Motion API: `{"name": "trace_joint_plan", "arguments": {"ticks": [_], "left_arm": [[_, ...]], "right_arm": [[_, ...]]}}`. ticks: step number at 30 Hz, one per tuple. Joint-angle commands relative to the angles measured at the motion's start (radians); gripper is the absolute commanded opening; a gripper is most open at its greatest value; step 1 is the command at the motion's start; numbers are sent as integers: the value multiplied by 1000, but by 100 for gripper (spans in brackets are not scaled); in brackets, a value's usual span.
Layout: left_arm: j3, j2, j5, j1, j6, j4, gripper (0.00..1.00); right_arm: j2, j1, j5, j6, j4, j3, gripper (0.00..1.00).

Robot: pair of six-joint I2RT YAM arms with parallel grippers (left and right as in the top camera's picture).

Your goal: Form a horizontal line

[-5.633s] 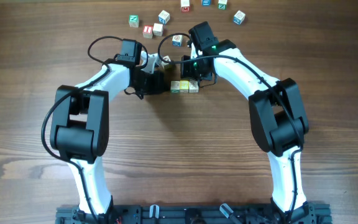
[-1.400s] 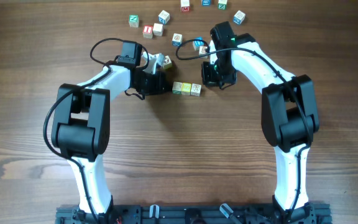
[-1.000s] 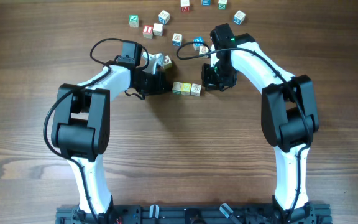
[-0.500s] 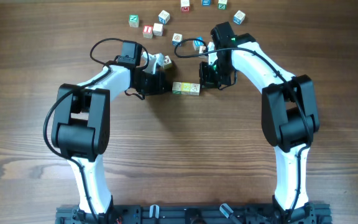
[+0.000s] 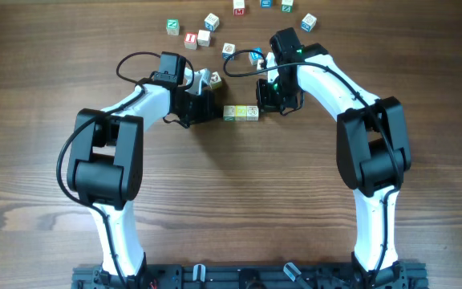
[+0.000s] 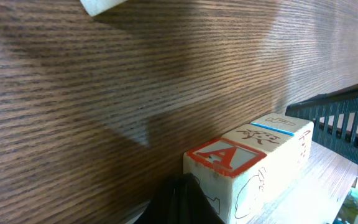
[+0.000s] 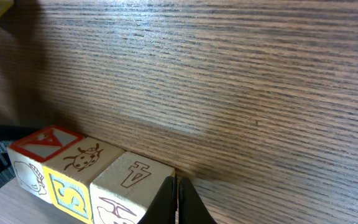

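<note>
Wood table (image 5: 231, 201) | horizontal line (image 5: 241, 113) | left fingers (image 6: 180, 202) cannot tell | right fingers (image 7: 165, 202) together

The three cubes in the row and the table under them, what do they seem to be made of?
The three cubes look like pale matte wood with printed letters and pictures. The table shows dark, straight wood grain, possibly only a laminate print.

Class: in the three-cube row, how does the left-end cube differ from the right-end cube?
The left-end cube shows a red-bordered face with a red letter; the right-end cube shows a bare wood face with a dark outlined letter. In the right wrist view, the right-end cube is nearest, the left-end cube farthest. Both are wooden and touch the middle cube.
</note>
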Motion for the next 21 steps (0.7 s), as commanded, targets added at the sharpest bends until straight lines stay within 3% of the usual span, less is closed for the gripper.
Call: {"name": "trace_joint_plan", "arguments": {"ticks": [1,5,12,14,21], "left_arm": [[-57,94,-248,-30,-51,-25,4],[-57,94,-326,-30,-54,-37,4],[-57,93,-417,-19,-103,-48,4],[-57,91,-457,0,-128,-68,4],[-57,77,-484,84,-200,-104,4]], "right_arm": [[-26,18,-12,-12,4,12,5],[-26,18,-11,-10,7,12,6],[-26,18,81,-43,0,12,18],[-26,17,81,-89,-3,17,36],[-68,17,81,-218,-18,39,64]]}}
